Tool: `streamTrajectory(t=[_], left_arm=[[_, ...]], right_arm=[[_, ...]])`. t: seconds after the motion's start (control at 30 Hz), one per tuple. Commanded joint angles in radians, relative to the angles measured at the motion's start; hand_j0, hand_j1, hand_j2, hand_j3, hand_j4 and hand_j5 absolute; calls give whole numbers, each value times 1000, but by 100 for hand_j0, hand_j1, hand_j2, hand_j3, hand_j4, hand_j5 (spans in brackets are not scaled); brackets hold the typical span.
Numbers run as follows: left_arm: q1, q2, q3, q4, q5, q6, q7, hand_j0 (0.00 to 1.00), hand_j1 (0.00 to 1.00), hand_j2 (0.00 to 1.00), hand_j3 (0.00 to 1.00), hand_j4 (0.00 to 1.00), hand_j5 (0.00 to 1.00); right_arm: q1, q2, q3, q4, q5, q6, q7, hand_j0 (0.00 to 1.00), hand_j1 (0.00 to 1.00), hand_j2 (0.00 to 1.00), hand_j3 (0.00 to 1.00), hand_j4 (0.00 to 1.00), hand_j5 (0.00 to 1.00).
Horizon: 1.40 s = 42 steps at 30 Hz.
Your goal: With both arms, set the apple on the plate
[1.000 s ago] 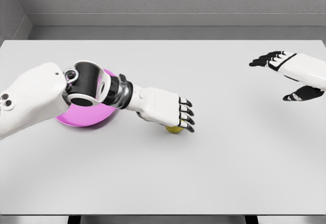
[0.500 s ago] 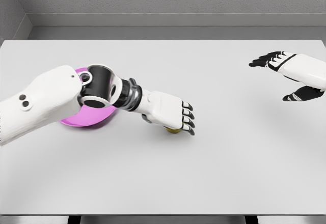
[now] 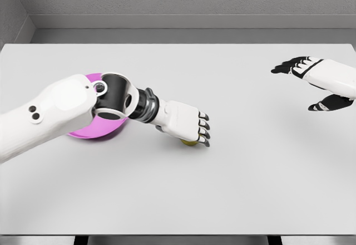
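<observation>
Fingers [image 3: 203, 129] of the left hand [image 3: 183, 121] curl down over the apple [image 3: 190, 141], a small yellow-green fruit lying on the white worktop [image 3: 222, 189] a little right of the middle. Only the lower edge of the apple shows beneath the palm and dark fingertips, so it cannot be told whether the fingers actually pinch it or merely cover it. The apple is on the bare worktop, to the right of the pink plate [image 3: 100, 132] and apart from it.

Compared with the frames half a second and a second earlier, the left forearm has swung further in over the plate, hiding about as much of its pink surface as before; a broad near crescent and a sliver at the far edge now show. The hand has settled slightly lower and a touch to the right over the apple, and less of the fruit is visible than a second ago. The apple itself has not shifted on the worktop, and the plate lies where it did.

Over at the far right edge, the right hand [image 3: 317, 81] hangs above the worktop with its fingers spread and holding nothing, well apart from the apple, unchanged from the earlier frames.
</observation>
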Motion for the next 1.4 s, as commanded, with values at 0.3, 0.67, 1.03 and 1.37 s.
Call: streamTrajectory(t=[0.3, 0.67, 1.03, 1.37], left_arm=[[2, -24, 1, 27, -27, 2, -1, 100, 100, 100, 100, 100, 100], [2, -37, -19, 31, -41, 2, -1, 72, 72, 72, 72, 72, 72], [5, -27, -28, 27, -43, 2, -1, 21, 21, 21, 21, 21, 21], [0, 42, 45, 30, 36, 2, -1, 8, 8, 8, 8, 8, 8]], right_arm=[[6, 0, 0, 0, -5, 2, -1, 100, 100, 100, 100, 100, 100], [25, 0, 0, -34, -5, 2, -1, 100, 100, 100, 100, 100, 100], [31, -1, -23, -14, -5, 2, -1, 100, 100, 100, 100, 100, 100], [31, -1, -25, 6, -5, 2, -1, 100, 100, 100, 100, 100, 100]])
